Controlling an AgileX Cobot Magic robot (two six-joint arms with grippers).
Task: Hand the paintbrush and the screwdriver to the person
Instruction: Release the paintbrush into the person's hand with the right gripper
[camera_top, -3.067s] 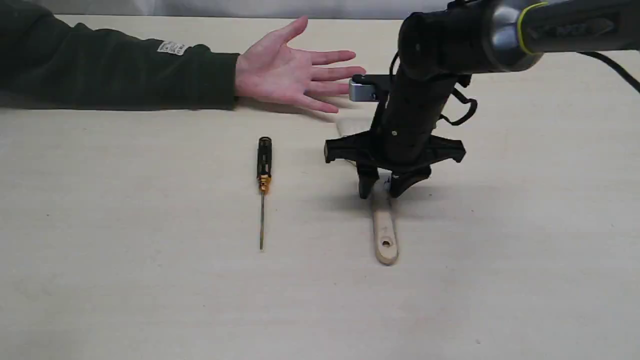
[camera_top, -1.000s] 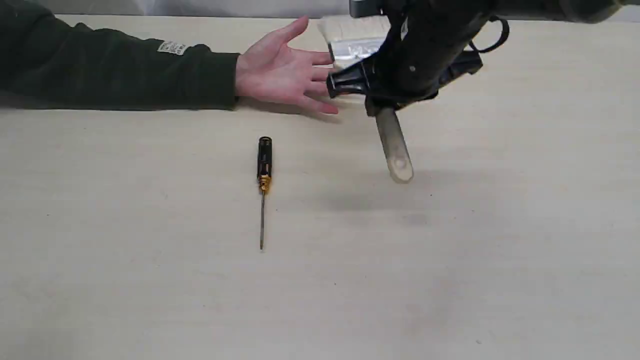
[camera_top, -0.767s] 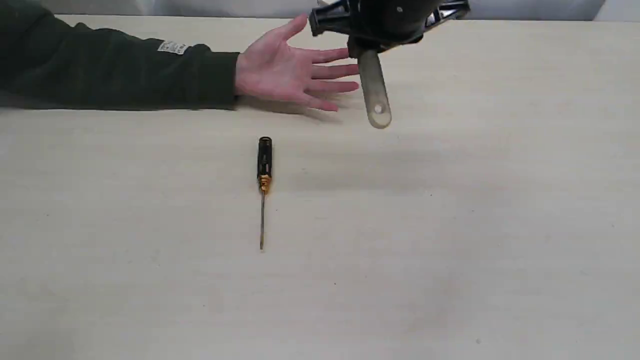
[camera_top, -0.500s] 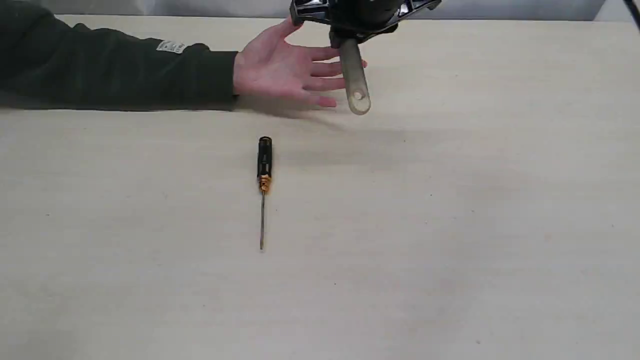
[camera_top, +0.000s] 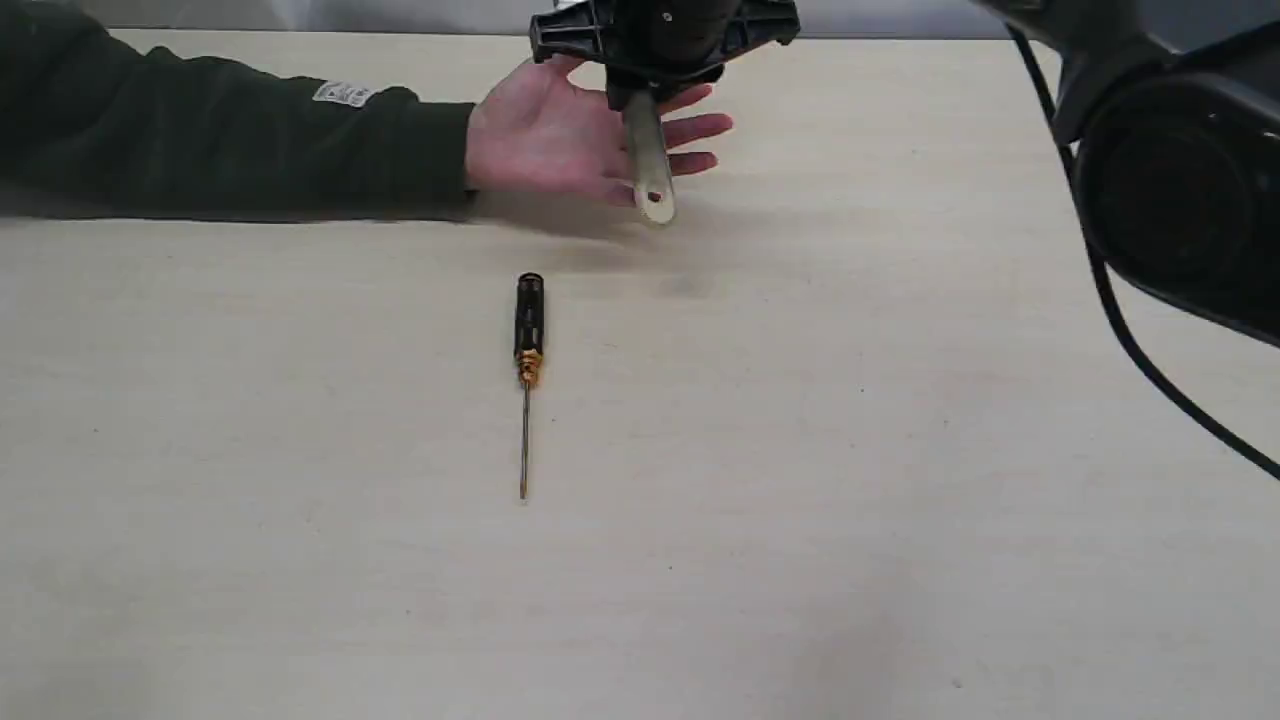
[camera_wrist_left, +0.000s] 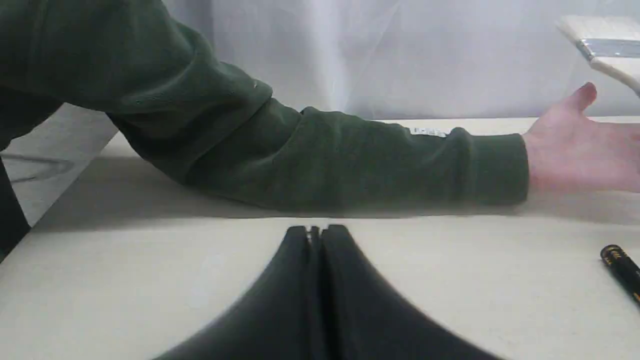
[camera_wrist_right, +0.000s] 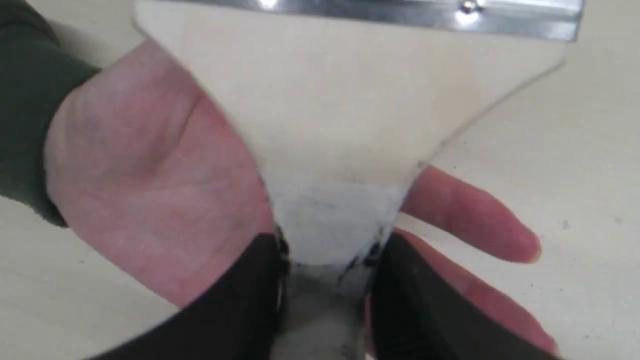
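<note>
A pale, wood-grained worktop (camera_top: 900, 520) fills the scene. The light is even and the shadows soft, with one faint patch below the right claw (camera_top: 655, 95). Beyond that claw, past the far edge, a white sheet (camera_wrist_left: 400, 60) hangs in loose folds. Ahead of the left claw (camera_wrist_left: 315, 231), off the worktop's corner, lies grey floor (camera_wrist_left: 40, 165).

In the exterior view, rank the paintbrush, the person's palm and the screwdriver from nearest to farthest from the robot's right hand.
From the right hand:
1. Paintbrush: clamped in it, handle hanging below.
2. Person's palm: open, just under and left of it.
3. Screwdriver: flat on the table, well apart, lower left in the view.
</note>
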